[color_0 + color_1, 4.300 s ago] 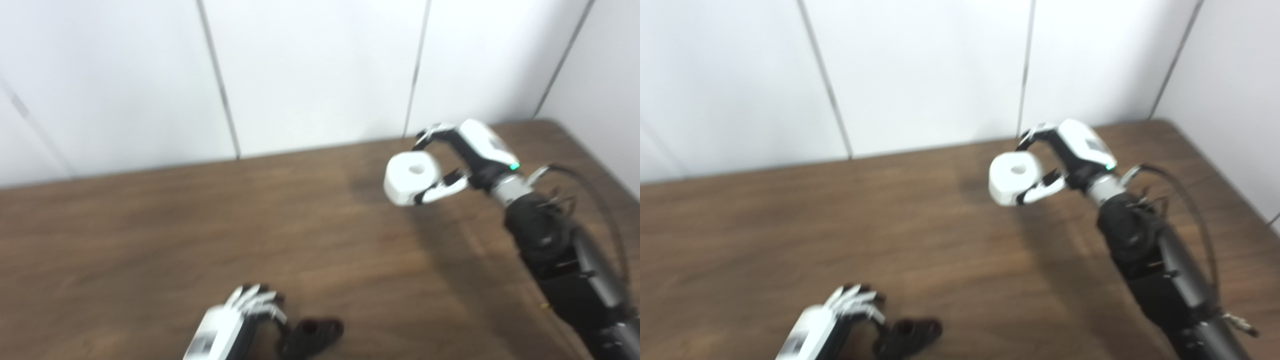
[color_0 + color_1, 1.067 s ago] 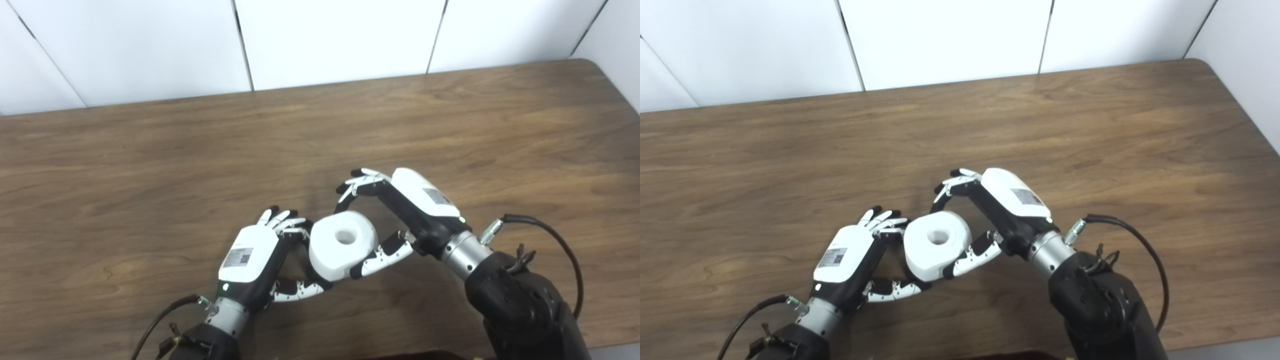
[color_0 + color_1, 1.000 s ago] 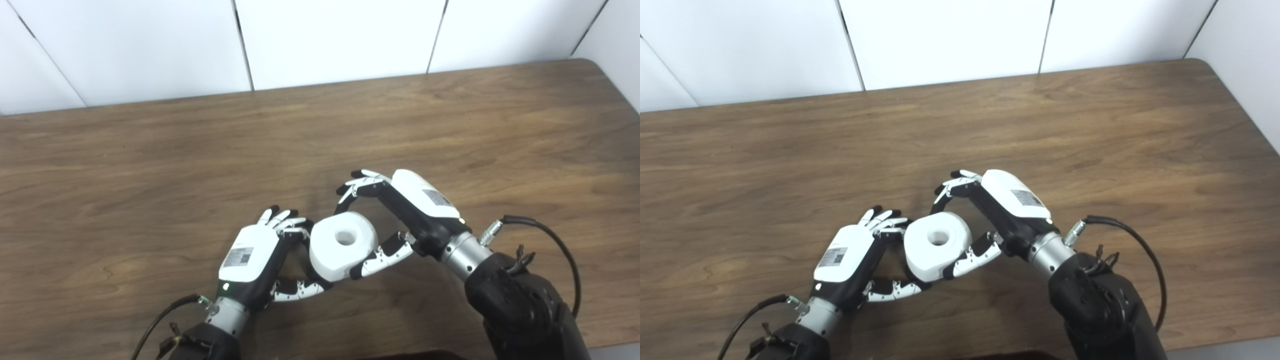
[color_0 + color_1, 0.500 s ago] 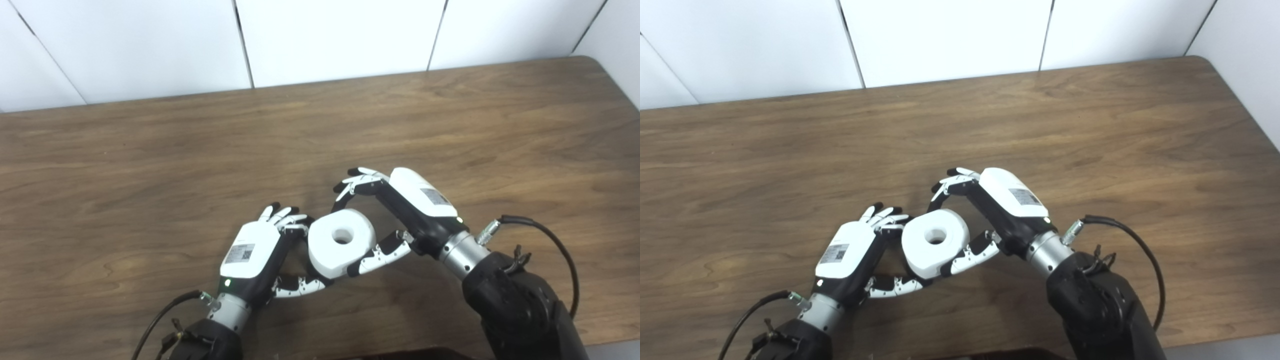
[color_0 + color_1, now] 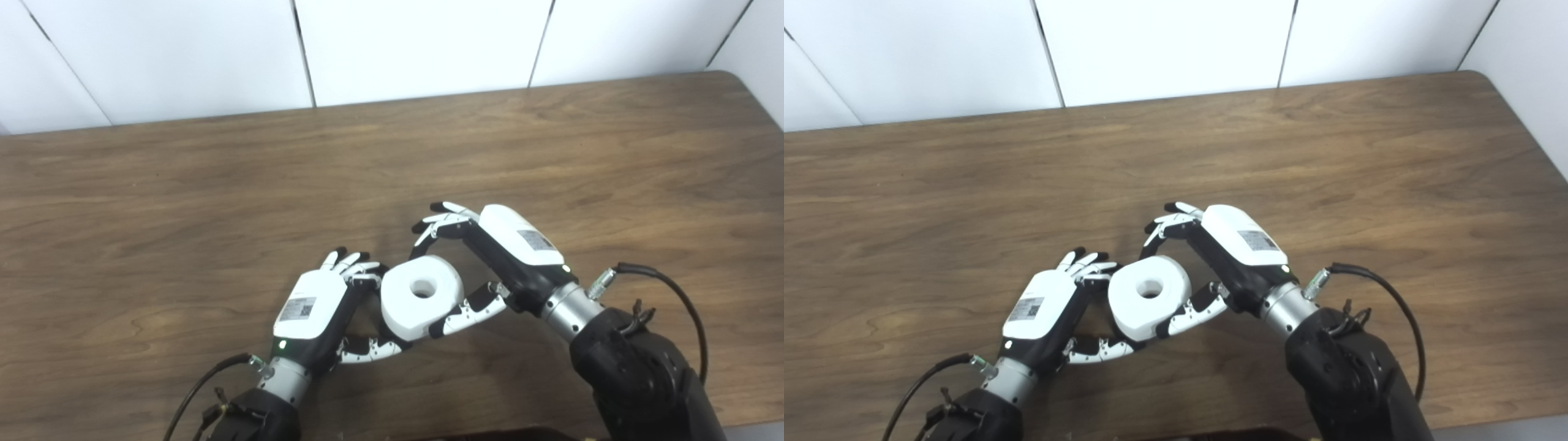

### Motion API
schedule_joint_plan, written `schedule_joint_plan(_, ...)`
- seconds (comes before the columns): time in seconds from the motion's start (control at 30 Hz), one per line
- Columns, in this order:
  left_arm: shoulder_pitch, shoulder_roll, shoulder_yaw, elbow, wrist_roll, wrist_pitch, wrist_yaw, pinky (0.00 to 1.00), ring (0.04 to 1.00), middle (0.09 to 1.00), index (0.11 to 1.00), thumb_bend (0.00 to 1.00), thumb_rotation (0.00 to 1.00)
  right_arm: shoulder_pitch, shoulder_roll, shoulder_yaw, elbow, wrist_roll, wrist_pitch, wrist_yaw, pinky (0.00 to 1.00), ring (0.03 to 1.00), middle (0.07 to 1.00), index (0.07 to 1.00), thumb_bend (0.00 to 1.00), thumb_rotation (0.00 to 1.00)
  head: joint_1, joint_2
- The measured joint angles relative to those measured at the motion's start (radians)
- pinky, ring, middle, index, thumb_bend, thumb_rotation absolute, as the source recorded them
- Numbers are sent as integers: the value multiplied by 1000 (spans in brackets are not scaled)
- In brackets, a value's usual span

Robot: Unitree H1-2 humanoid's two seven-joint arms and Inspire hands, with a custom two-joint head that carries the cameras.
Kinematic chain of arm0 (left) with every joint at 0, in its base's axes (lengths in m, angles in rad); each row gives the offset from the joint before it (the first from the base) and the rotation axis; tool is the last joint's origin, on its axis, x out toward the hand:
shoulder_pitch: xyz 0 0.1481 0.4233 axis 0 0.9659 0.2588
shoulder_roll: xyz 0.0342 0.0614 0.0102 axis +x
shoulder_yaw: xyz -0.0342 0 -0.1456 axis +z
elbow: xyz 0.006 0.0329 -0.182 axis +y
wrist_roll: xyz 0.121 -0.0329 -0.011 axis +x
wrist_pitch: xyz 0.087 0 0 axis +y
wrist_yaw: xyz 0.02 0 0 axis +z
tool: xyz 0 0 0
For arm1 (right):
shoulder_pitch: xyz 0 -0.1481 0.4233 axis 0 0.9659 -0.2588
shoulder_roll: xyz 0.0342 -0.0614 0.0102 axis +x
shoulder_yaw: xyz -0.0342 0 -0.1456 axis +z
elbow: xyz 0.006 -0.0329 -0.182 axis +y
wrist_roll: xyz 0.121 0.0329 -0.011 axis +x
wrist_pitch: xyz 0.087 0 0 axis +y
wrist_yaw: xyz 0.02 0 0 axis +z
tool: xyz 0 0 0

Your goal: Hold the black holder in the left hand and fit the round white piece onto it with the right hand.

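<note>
Near the front edge of the brown wood-grain table (image 5: 184, 184), a little right of its middle, the robot's two white-and-black hands meet over one job: the right hand (image 5: 490, 257) pinches the round white plastic piece with a central hole (image 5: 421, 297) between its thumb below and its curled fingers (image 5: 438, 226) above the far rim, while the left hand (image 5: 315, 309) cups in from the other side, its fingers bent around something under the piece. The piece lies flat, hole pointing up, its axis roughly vertical, and it sits directly between the two palms, touching or all but touching the left hand's fingertips (image 5: 1087, 264). The black holder is almost wholly hidden beneath the white piece and the left palm; only dark slivers show by the left hand's fingers, and they cannot be told apart from the hand's own black parts. Whether the piece is already seated on the holder or only resting over it cannot be judged from above. The coming move appears to be the right hand opening and letting go of the piece
</note>
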Motion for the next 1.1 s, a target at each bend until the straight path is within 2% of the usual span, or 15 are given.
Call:
schedule_joint_plan(0.03, 0, 0, 0, 0, 0, 0, 0, 1000, 912, 802, 487, 521, 48, -2, -2, 1, -2, -3, 1, 3, 944, 946, 807, 531, 709, 215, 0, 0)
schedule_joint_plan(0.07, 0, 0, 0, 0, 0, 0, 0, 1000, 911, 802, 486, 521, 48, -4, -4, 2, -4, -6, 4, 10, 960, 957, 814, 560, 812, 265, 0, 0)
schedule_joint_plan(0.1, 0, 0, -1, 0, 0, 0, 0, 1000, 910, 801, 486, 520, 48, -7, -7, 3, -6, -12, 8, 20, 977, 969, 822, 583, 881, 306, 0, 0)
schedule_joint_plan(0.17, 0, 0, -2, 0, 0, 0, 0, 1000, 911, 801, 486, 520, 48, -11, -15, 5, -6, -26, 25, 53, 997, 994, 841, 617, 946, 358, 0, 0)
schedule_joint_plan(0.23, -1, 0, -2, 0, 0, 0, 0, 1000, 911, 801, 487, 521, 48, -8, -30, 12, -2, -33, 40, 99, 997, 998, 848, 632, 969, 371, 0, 2)
schedule_joint_plan(0.33, -1, 1, -2, -1, 0, 2, 0, 999, 912, 801, 487, 521, 49, -11, -35, 15, -3, -38, 40, 115, 982, 1000, 858, 658, 997, 402, 0, 2)
schedule_joint_plan(0.9, -3, 1, -4, 1, 1, 2, 0, 1000, 911, 799, 487, 520, 48, -19, -35, 13, -3, -48, 40, 134, 980, 999, 862, 676, 1000, 401, 3, -6)
schedule_joint_plan(1.1, -4, 1, -5, 3, 1, 2, 1, 995, 908, 798, 486, 520, 48, -19, -33, 13, -3, -50, 41, 136, 989, 1000, 870, 693, 1000, 428, 3, -8)
